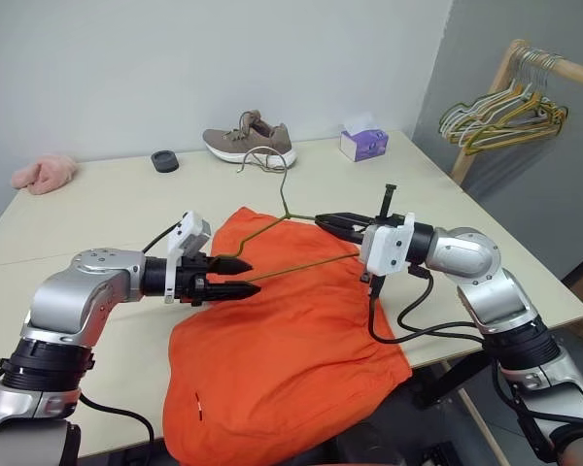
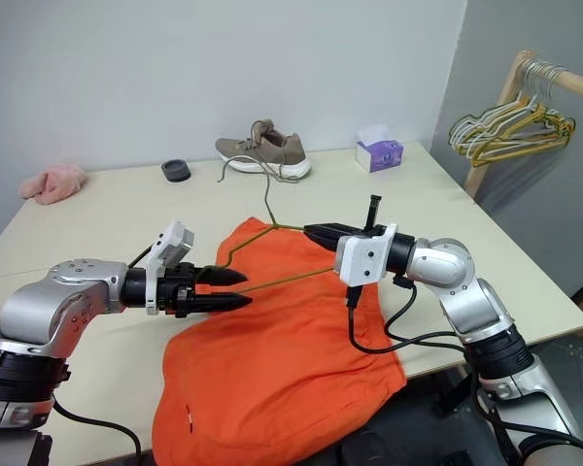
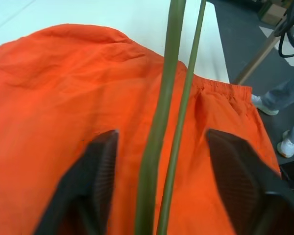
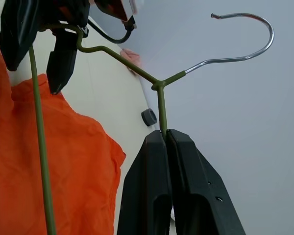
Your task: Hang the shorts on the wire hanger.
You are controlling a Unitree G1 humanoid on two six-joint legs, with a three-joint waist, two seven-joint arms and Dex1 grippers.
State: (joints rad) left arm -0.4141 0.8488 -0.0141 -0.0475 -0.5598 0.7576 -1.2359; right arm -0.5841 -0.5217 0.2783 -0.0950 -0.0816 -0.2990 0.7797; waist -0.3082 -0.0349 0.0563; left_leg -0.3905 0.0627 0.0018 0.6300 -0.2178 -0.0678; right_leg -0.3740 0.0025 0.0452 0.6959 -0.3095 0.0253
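1. Pale table (image 1: 97, 209) under a grey wall; nearest me the shorts (image 1: 282, 359) lie spread on it, their lower edge draped over the table's front edge.
2. Just above the shorts I see the wire hanger (image 1: 301, 264) held in the air between both arms, its hook (image 1: 264, 153) pointing away from me toward the wall.
3. My left pincer (image 1: 239, 276) sits at the hanger's left corner; in its wrist view two olive wires run between the fingers (image 3: 95, 171), which stand apart with a gap on either side, so it is not clamped.
4. My right pincer (image 1: 328, 224) is closed tight on the hanger's shoulder wire just below the twisted neck (image 4: 159, 85), pointing left.
5. Farther back: a grey-brown shoe (image 1: 250, 142), a small dark round object (image 1: 164, 160), a pink fluffy item (image 1: 45, 173) and a purple tissue box (image 1: 363, 144).
6. Beyond the table's right side, a wooden rail (image 1: 549, 63) carries bunched pale hangers (image 1: 505, 112).
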